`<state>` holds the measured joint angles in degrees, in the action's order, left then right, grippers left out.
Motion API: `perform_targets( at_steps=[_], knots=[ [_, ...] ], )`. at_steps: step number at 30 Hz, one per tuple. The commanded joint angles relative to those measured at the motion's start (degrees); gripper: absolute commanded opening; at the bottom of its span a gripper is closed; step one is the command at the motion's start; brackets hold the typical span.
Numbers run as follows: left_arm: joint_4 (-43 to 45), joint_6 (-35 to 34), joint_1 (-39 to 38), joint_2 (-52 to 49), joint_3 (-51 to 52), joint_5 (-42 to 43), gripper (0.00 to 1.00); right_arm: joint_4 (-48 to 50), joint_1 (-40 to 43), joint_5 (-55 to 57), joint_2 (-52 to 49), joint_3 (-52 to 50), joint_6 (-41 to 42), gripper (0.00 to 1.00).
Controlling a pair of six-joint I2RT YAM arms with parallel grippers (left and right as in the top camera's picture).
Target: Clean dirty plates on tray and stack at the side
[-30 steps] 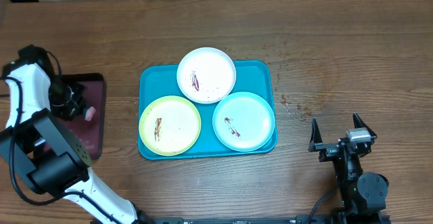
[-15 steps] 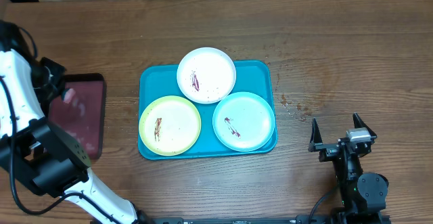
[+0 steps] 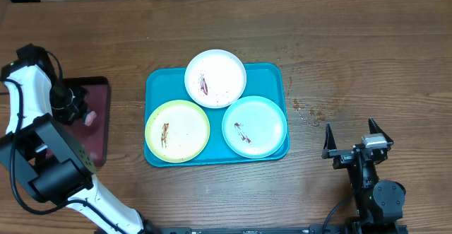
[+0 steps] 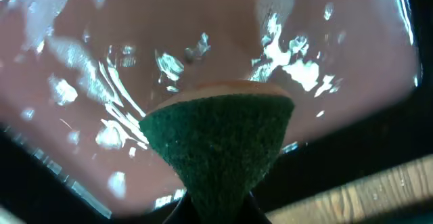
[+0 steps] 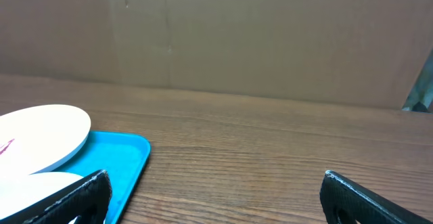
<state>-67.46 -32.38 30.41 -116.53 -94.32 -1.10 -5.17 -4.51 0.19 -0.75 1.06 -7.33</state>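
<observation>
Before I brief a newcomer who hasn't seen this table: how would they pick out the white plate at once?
On the wooden table, find the blue tray in the middle. Of its three round plates, the white plate overhangs the rim at the overhead view's top. The yellow-green plate and mint plate sit lower; only this one is white.

Tray (image 3: 159, 85): turquoise, rectangular, rounded corners, raised rim, flat on desk (image 3: 353, 50), centre-left.
White plate (image 3: 215, 78): far side, overhanging tray's far rim; red smear left of centre, specks.
Yellow-green plate (image 3: 177, 130): near-left, edge over left rim; dark red smear.
Mint plate (image 3: 253, 126): near-right, inside rim; red smear.
All upright, unstacked, close together.
</observation>
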Motion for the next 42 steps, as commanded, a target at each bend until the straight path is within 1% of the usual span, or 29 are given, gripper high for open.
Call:
perform_targets(
  at_steps=[1, 3, 5, 8, 10, 12, 17, 19, 22, 24, 30, 33, 36, 38, 39, 42],
  knots=[
    [-3.56, 1.38, 0.33, 0.17, -8.5, -0.72, 0.04, 0.35, 0.04, -0.31, 0.35, -0.61, 0.0, 1.0],
    [-7.82, 1.38, 0.33, 0.17, -14.25, -0.74, 0.04, 0.35, 0.04, -0.31, 0.35, -0.61, 0.0, 1.0],
    [-10.08, 1.38, 0.31, 0.17, -17.18, -0.74, 0.04, 0.35, 0.04, -0.31, 0.35, -0.61, 0.0, 1.0],
    [-10.93, 1.38, 0.31, 0.17, -17.99, -1.07, 0.04, 0.35, 0.04, -0.31, 0.35, -0.61, 0.0, 1.0],
    [-9.88, 1.31, 0.24, 0.0, -16.72, -2.62, 0.04, 0.35, 0.04, -0.31, 0.35, -0.61, 0.0, 1.0],
    [-6.86, 1.27, 0.04, 0.0, -13.51, -4.63, 0.04, 0.35, 0.04, -0.31, 0.35, -0.61, 0.0, 1.0],
    [8.0, 0.66, 0.02, -0.04, 1.9, -6.56, 0.04, 0.35, 0.04, -0.31, 0.35, -0.61, 0.0, 1.0],
    [9.42, 0.66, 0.33, -0.04, 4.04, -6.54, 0.04, 0.35, 0.04, -0.31, 0.35, -0.61, 0.0, 1.0],
    [7.48, 0.7, 0.55, 0.28, 3.15, -6.4, 0.05, 0.35, 0.04, -0.31, 0.35, -0.61, 0.0, 1.0],
    [4.5, 0.7, 0.7, 0.61, 0.33, -6.38, 0.04, 0.35, 0.04, -0.31, 0.35, -0.61, 0.0, 1.0],
    [-7.39, 2.32, 0.46, 2.89, -13.68, -6.34, 0.04, 0.35, 0.04, -0.33, 0.35, -0.61, 0.0, 1.0],
    [-10.54, 2.62, 0.31, 4.48, -17.4, -6.69, 0.04, 0.35, 0.04, -0.31, 0.35, -0.61, 0.0, 1.0],
    [-10.93, 2.14, 0.44, 5.22, -17.07, -7.43, 0.04, 0.35, 0.04, -0.31, 0.35, -0.61, 0.0, 1.0],
    [-9.62, -0.13, 0.44, 4.87, -14.67, -8.87, 0.04, 0.35, 0.04, -0.31, 0.35, -0.61, 0.0, 1.0],
    [-8.44, -0.96, 0.42, 4.72, -12.96, -9.29, 0.04, 0.35, 0.04, -0.33, 0.35, -0.61, 0.0, 1.0],
    [-1.31, -2.49, 0.39, 3.89, -4.57, -9.29, 0.04, 0.35, 0.04, -0.31, 0.35, -0.61, 0.0, 1.0]
  ],
)
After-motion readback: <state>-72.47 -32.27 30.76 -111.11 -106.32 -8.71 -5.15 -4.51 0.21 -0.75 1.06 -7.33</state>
